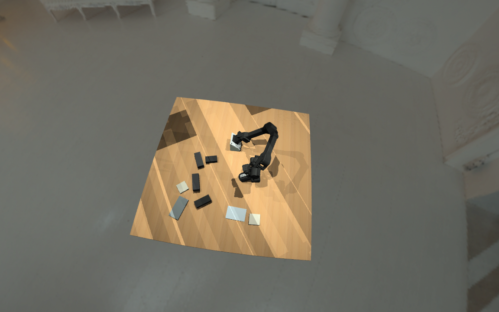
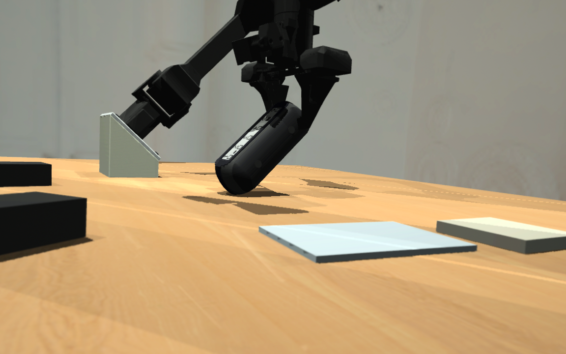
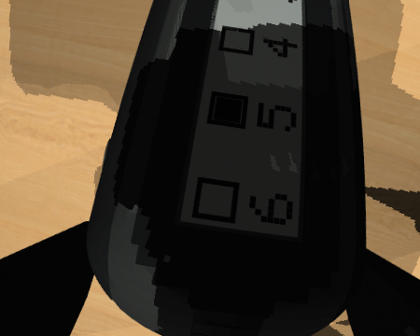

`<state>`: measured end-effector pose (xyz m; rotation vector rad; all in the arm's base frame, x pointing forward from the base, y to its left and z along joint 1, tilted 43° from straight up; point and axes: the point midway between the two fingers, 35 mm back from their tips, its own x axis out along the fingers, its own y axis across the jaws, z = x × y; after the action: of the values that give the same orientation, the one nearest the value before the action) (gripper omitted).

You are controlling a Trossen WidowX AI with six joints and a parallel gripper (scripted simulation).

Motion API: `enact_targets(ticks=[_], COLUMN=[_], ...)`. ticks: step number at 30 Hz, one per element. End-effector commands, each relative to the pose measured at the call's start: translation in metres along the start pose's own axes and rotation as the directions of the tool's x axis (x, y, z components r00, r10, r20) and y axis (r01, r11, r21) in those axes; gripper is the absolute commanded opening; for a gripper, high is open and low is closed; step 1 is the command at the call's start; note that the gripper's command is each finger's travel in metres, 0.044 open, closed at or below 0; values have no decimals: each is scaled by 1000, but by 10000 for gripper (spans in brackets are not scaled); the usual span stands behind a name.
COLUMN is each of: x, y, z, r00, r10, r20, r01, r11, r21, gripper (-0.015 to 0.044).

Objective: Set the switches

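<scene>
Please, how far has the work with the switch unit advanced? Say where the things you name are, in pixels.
Already the label is turned into view: in the wrist view, square 5 is filled, 4 and 6 are empty. In hand: the claw (image 2: 291, 112) grips the tilted controller unit (image 1: 245, 177) (image 2: 263, 151) (image 3: 331, 280) at its upper end. Left: set the unit flat on its base, match any wrong switches, move away. Switch positions are hidden.
</scene>
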<state>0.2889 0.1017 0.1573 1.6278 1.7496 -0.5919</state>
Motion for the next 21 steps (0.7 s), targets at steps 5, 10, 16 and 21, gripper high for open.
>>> enact_targets(ticks=[5,10,16,21], x=[7,10,14,17], y=[-3,-3,-3,-3], z=[-1,-4,-7,-10], r00=[1000,1000,1000,1000], r10=[-12,-12,-12,-12], r20=[8,8,8,7], r01=[12,12,12,12], r11=[1000,1000,1000,1000], r21=[12,12,12,12], gripper=[338,338,338,338])
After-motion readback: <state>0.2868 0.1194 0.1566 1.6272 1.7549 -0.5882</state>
